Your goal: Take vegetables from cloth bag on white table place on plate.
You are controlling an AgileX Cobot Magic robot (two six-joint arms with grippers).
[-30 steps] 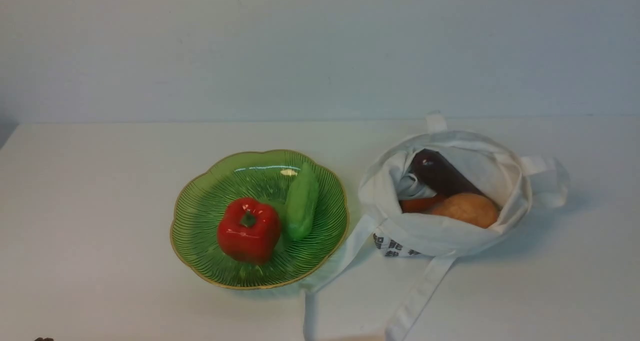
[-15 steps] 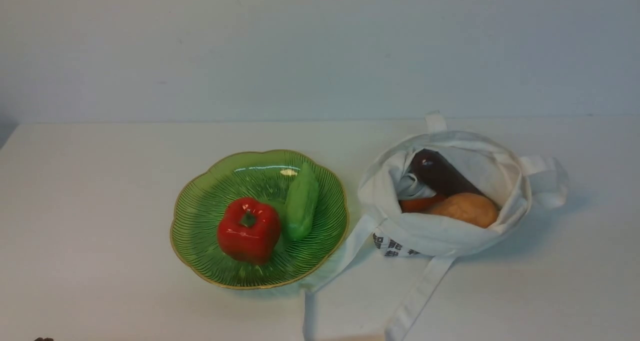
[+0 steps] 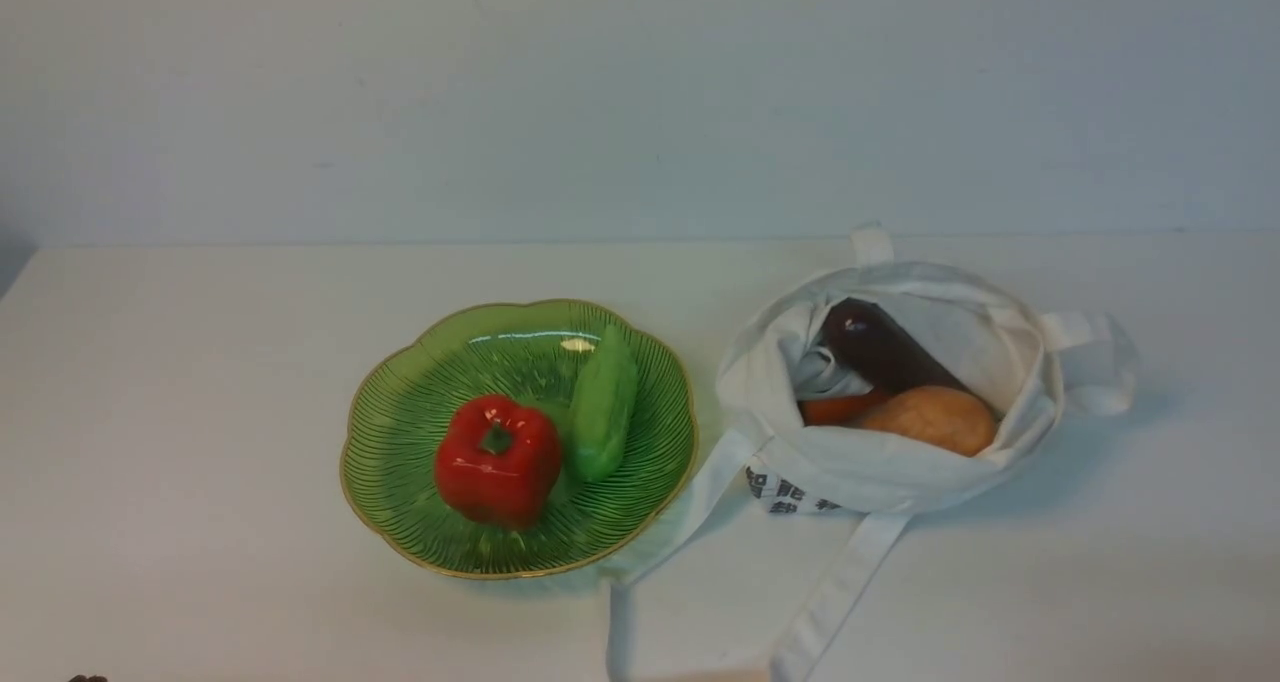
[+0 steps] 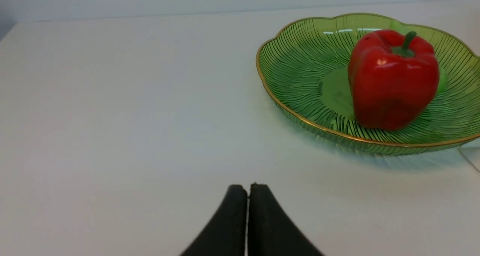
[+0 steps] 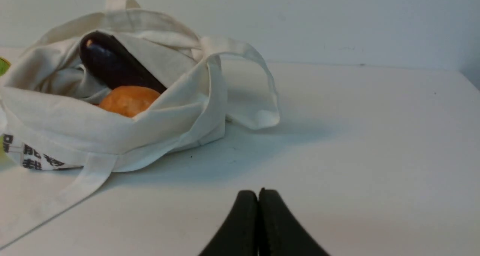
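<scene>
The green glass plate [image 3: 400, 442] sits left of centre on the white table [image 3: 200, 362]. On it lie a red bell pepper [image 3: 497, 459] and a light green cucumber [image 3: 603, 404]. The off-white cloth bag [image 3: 880, 467] lies open to its right, holding a dark purple eggplant [image 3: 880, 350], a tan-orange rounded vegetable [image 3: 930, 419] and an orange one [image 3: 835, 408]. My left gripper [image 4: 247, 188] is shut and empty, near the table and short of the plate [image 4: 300, 60]. My right gripper [image 5: 258, 193] is shut and empty, short of the bag [image 5: 75, 117]. Neither gripper shows in the front view.
The bag's long straps [image 3: 840, 582] trail toward the table's front edge, and one strap loop [image 5: 258, 91] stands up beside the bag. A pale wall [image 3: 640, 92] rises behind the table.
</scene>
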